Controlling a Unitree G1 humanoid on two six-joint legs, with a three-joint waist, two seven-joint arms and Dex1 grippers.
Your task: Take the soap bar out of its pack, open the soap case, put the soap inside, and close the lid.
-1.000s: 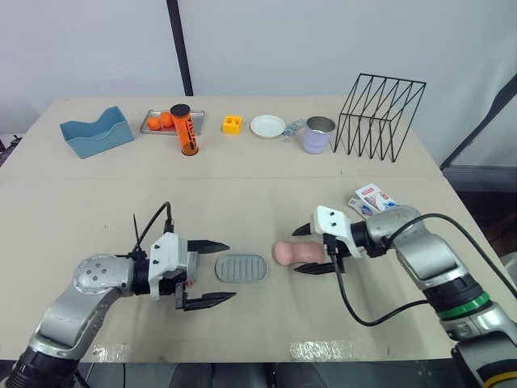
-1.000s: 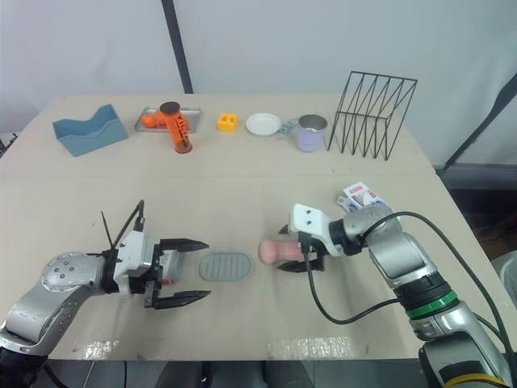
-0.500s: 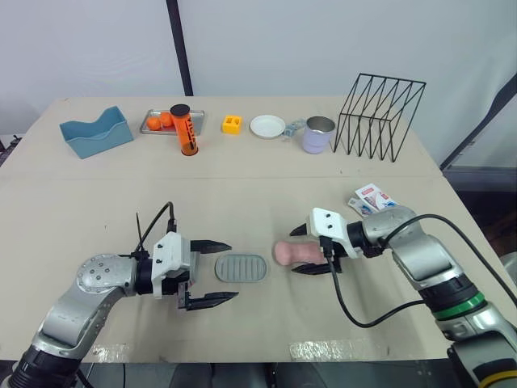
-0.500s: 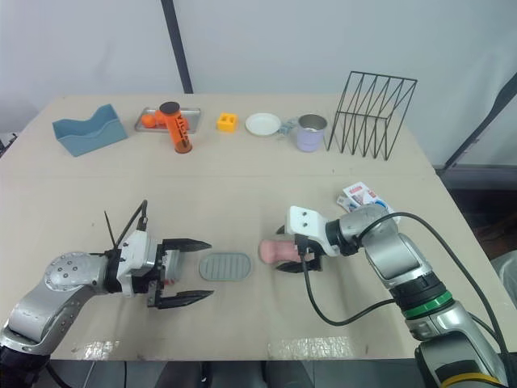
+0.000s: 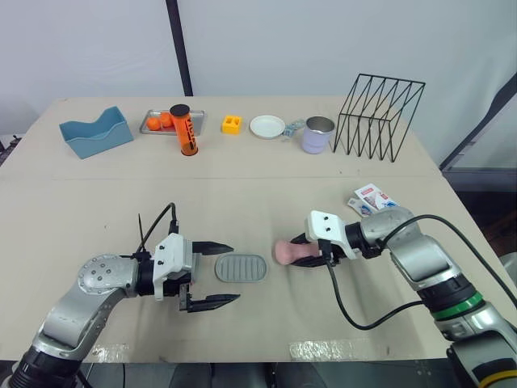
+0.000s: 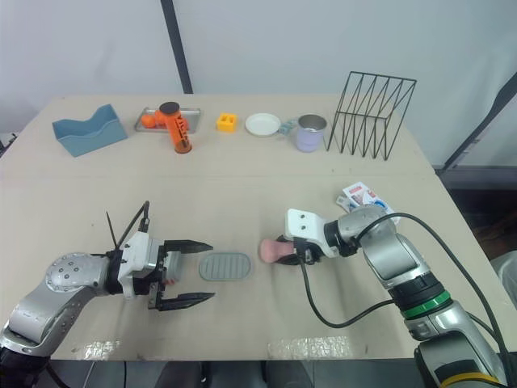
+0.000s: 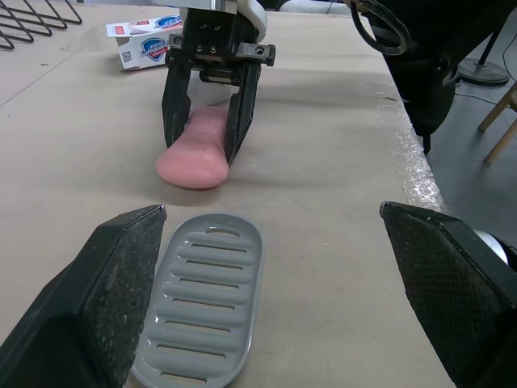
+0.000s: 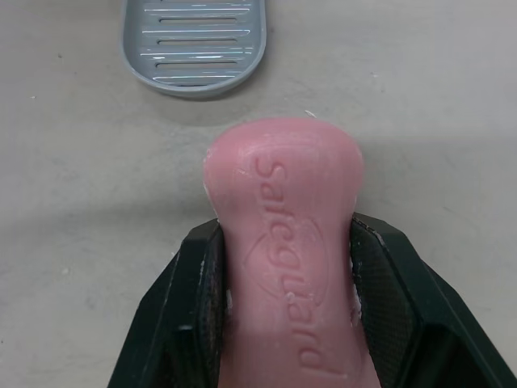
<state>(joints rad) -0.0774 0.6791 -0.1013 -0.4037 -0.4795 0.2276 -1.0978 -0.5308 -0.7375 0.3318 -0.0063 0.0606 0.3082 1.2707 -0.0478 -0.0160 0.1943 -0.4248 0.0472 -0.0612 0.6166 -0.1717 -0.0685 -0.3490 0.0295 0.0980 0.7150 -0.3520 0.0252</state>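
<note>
A pink soap bar (image 5: 285,253) lies on the table right of centre. My right gripper (image 5: 300,252) is shut on its right half, and both black fingers (image 8: 195,303) press the bar's sides (image 8: 283,218). Just left of the soap lies the grey ribbed oval soap case (image 5: 241,267), lid off. My left gripper (image 5: 220,273) stands open at the case's left end, its fingers (image 7: 89,299) spread wider than the case (image 7: 202,299) and not touching it. The empty soap pack (image 5: 371,199) lies behind my right arm.
Along the table's far edge stand a blue holder (image 5: 96,132), a metal tray with oranges (image 5: 158,121), an orange bottle (image 5: 185,129), a yellow block (image 5: 233,124), a white plate (image 5: 267,126), a mug (image 5: 318,134) and a black wire rack (image 5: 380,117).
My right gripper has stayed over the soap and its fingers have shut on the bar. My left gripper has crept slightly right toward the case, still open.
</note>
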